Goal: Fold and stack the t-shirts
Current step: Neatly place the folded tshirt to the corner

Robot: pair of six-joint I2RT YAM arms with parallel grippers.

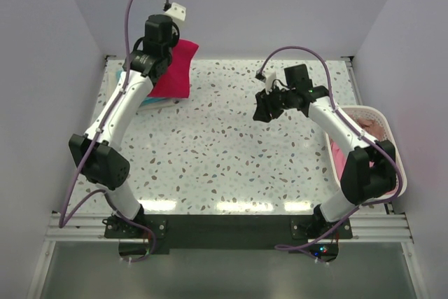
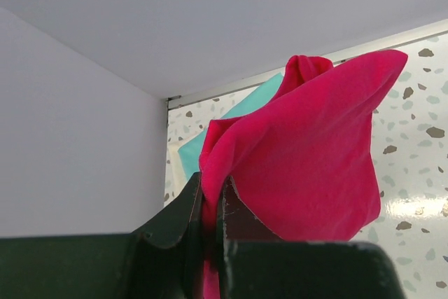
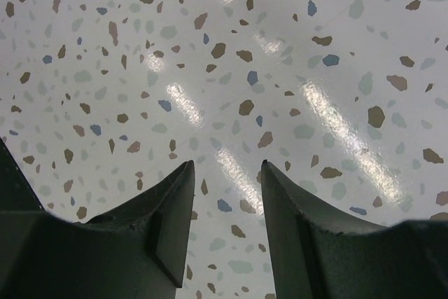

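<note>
My left gripper (image 1: pixel 165 57) is shut on a folded crimson-red t-shirt (image 1: pixel 175 69) and holds it over the far left corner of the table. In the left wrist view the red t-shirt (image 2: pixel 308 152) hangs from my left gripper (image 2: pixel 208 197), pinched between the jaws. Under it lies a teal t-shirt (image 2: pixel 210 141) on a cream one (image 2: pixel 176 173); the stack's edge shows in the top view (image 1: pixel 150 103). My right gripper (image 1: pixel 264 108) is open and empty above the bare middle of the table; in the right wrist view the gripper (image 3: pixel 227 169) shows only tabletop between the jaws.
A white mesh laundry basket (image 1: pixel 381 120) stands at the table's right edge with pink cloth (image 1: pixel 339 159) inside, partly behind my right arm. White walls close in the table at the back and both sides.
</note>
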